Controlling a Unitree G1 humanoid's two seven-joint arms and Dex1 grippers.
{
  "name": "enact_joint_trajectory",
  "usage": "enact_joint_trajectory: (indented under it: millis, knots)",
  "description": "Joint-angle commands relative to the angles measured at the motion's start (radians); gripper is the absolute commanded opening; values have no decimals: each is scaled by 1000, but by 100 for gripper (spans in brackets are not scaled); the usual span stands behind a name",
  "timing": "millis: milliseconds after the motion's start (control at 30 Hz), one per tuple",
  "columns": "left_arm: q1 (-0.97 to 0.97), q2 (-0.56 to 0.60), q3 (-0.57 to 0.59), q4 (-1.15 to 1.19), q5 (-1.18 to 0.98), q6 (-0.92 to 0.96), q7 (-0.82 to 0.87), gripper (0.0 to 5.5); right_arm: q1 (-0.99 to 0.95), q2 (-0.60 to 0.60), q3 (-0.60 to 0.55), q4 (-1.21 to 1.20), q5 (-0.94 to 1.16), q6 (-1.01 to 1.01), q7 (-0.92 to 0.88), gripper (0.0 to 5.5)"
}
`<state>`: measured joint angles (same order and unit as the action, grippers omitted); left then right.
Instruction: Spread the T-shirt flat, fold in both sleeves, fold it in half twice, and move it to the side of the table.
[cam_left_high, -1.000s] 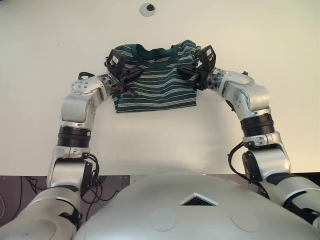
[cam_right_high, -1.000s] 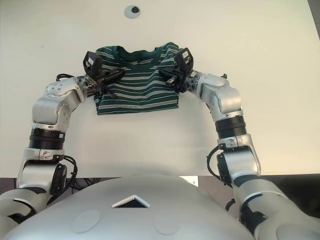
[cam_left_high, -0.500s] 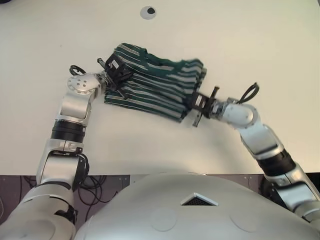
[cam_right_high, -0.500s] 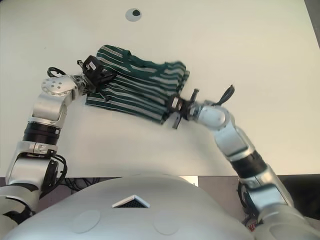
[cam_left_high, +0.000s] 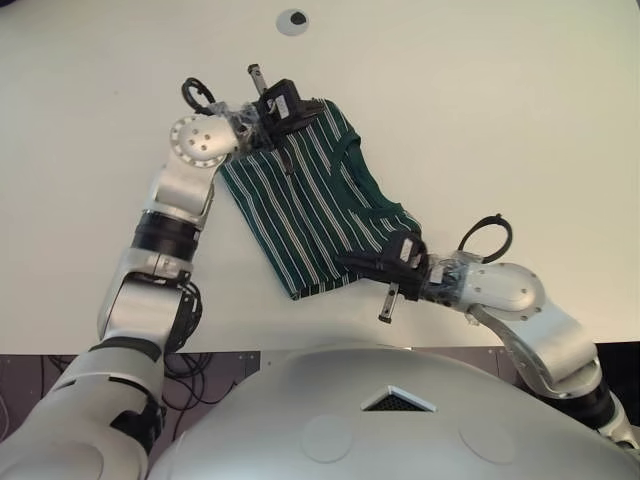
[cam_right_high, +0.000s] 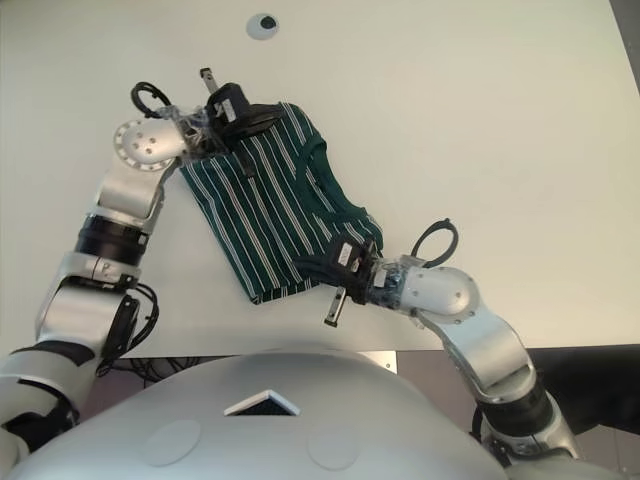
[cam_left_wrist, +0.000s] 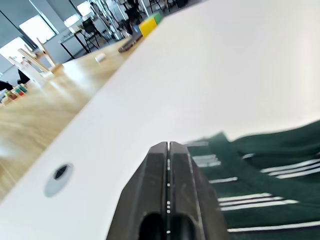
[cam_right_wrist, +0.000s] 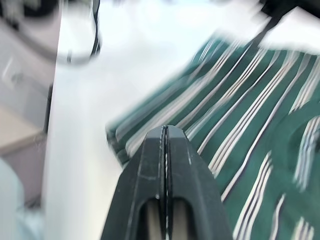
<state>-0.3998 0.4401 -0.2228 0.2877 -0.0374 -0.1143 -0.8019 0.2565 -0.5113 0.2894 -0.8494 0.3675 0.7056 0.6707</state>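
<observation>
The green T-shirt (cam_left_high: 310, 205) with white stripes lies folded and slanted on the white table (cam_left_high: 520, 120), its collar toward the right. My left gripper (cam_left_high: 305, 115) is up off the table at the shirt's far corner with its fingers (cam_left_wrist: 168, 165) shut tight together and the cloth (cam_left_wrist: 270, 190) just beside the tips. My right gripper (cam_left_high: 350, 262) is raised too, at the shirt's near corner by the table's front edge. It is shut too, and its tips lie over the striped cloth (cam_right_wrist: 250, 125). No cloth shows between either pair of fingers.
A grey round disc (cam_left_high: 292, 19) is set in the table beyond the shirt. The table's front edge (cam_left_high: 250, 345) runs just below the shirt's near corner. Bare table stretches to the right and far left. Wooden tables (cam_left_wrist: 45, 105) stand in the room behind.
The shirt has turned from square-on to slanted. My left gripper swung away toward the far side, and my right gripper came near toward the front edge. Both stayed shut.
</observation>
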Motion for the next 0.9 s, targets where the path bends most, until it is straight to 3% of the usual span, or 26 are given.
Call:
enact_joint_trajectory:
  millis: [33, 133, 300, 400, 533, 733, 900]
  knots:
    - [138, 105, 127, -239, -123, 84, -46, 1, -69, 33, -216, -69, 162, 83, -71, 2]
    - [300, 203, 165, -389, -122, 230, -47, 1, -124, -35, -299, 4, 109, 60, -95, 2]
    - [426, 237, 140, -448, -30, 376, 35, 1, -94, -120, -134, 238, -121, -105, -84, 2]
    - [412, 192, 88, -422, 7, 423, 71, 1, -62, -136, -44, 329, -223, -192, -79, 2]
    - [384, 192, 30, -349, 108, 424, 126, 1, -41, -160, -16, 366, -263, -241, -45, 2]
    - [220, 140, -84, -163, 223, 358, 137, 1, 55, -237, 116, 358, -348, -281, 43, 2]
    - [87, 56, -126, 51, 257, 274, 164, 1, 88, -239, 110, 328, -349, -297, 35, 2]
